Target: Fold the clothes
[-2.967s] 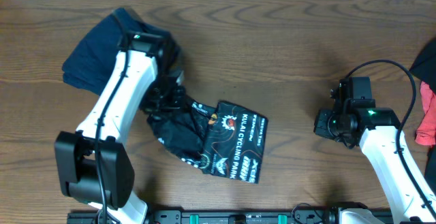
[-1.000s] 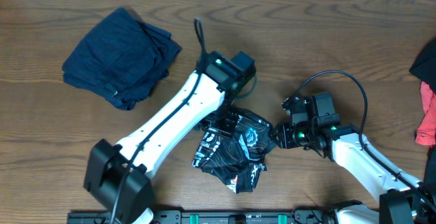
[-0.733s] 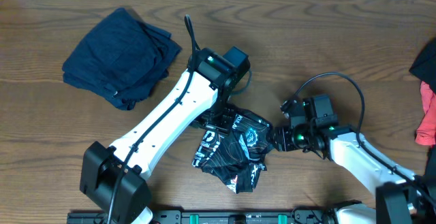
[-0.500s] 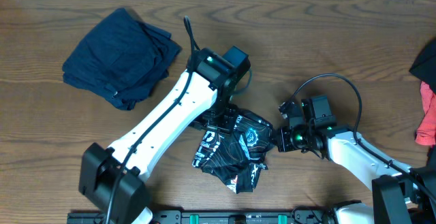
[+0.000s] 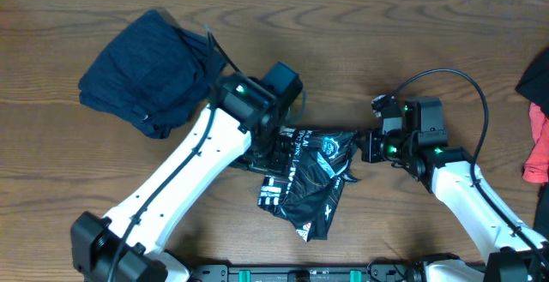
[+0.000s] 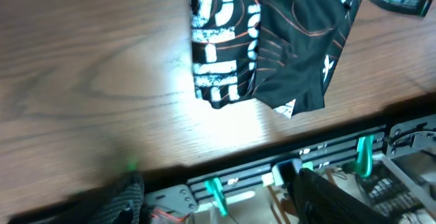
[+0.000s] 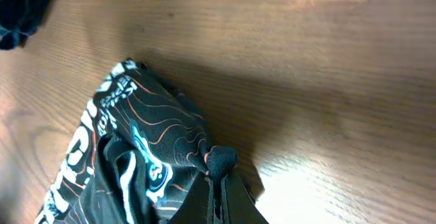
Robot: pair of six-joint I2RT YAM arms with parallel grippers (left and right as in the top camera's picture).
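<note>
I find the right gripper [image 7: 216,180] pinching the jersey [image 5: 313,179] at its 2 o'clock corner. The left gripper [image 5: 273,149], jaws spread and empty, hangs over its 10 o'clock corner.

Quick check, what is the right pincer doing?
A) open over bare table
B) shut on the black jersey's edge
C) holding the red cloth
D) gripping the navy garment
B: the right pincer is shut with a bunch of the black jersey pinched at its tips.

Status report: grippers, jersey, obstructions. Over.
Right gripper shut on jersey edge. Left gripper open, empty. Jersey crumpled, unfolded. Navy clothes lie apart.
</note>
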